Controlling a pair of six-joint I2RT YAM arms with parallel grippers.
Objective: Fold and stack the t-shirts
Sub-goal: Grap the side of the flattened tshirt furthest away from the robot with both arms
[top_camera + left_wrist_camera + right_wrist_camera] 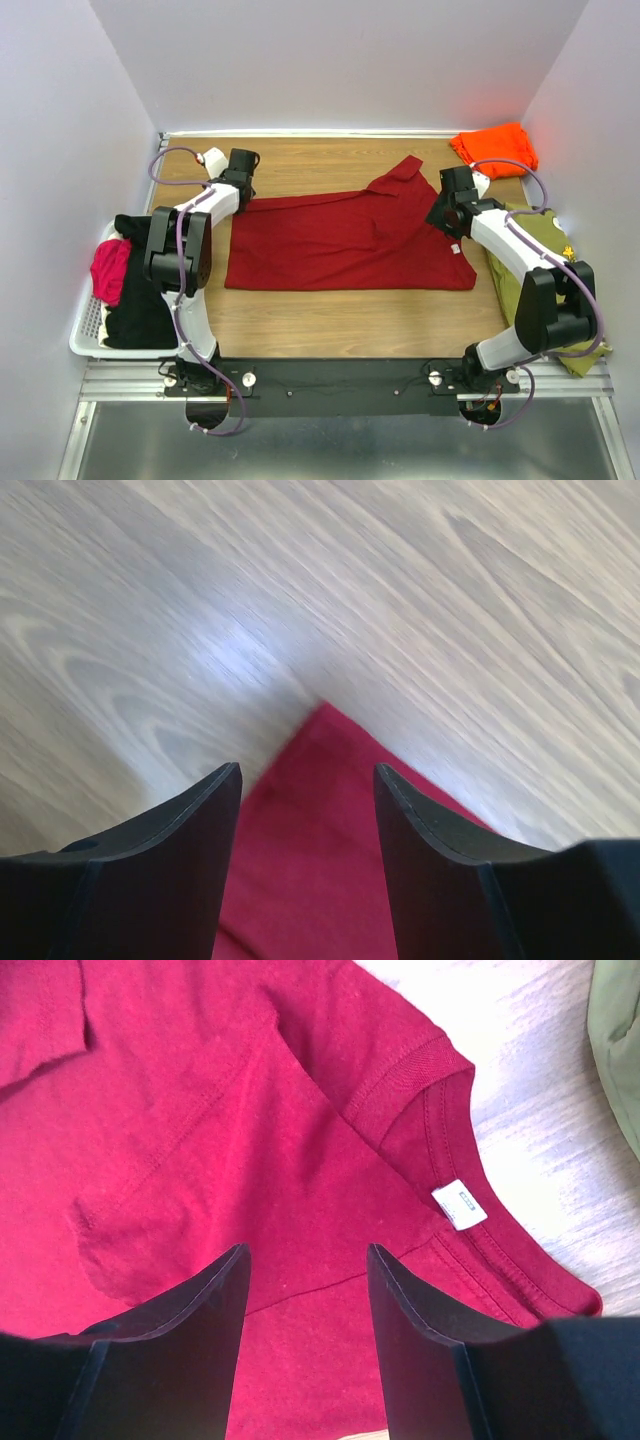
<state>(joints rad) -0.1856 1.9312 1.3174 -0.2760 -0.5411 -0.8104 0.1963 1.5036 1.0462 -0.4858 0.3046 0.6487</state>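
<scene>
Lying flat on the table (pixel 330 320), the dark red t-shirt (pixel 345 245) runs lengthwise from arm to arm — its far hem corner sits between the left gripper's (pixel 308 770) parted fingers, its neck end under the right gripper (pixel 307 1250), likewise spread and empty.

dark red t-shirt (pixel 340 245), orange t-shirt (pixel 493 148)

We note: table (pixel 340 320) bare along near edge, wide lane there. Bare strip too along far edge, behind dark red shirt (pixel 340 245) spread mid-table. Far right corner filled by orange shirt (pixel 493 148). Right edge crowded by olive cloth (pixel 505 295). Left blocked by white basket (pixel 84 335) heaped with clothes (pixel 135 300). Three sides closed by walls (pixel 350 60).
</scene>
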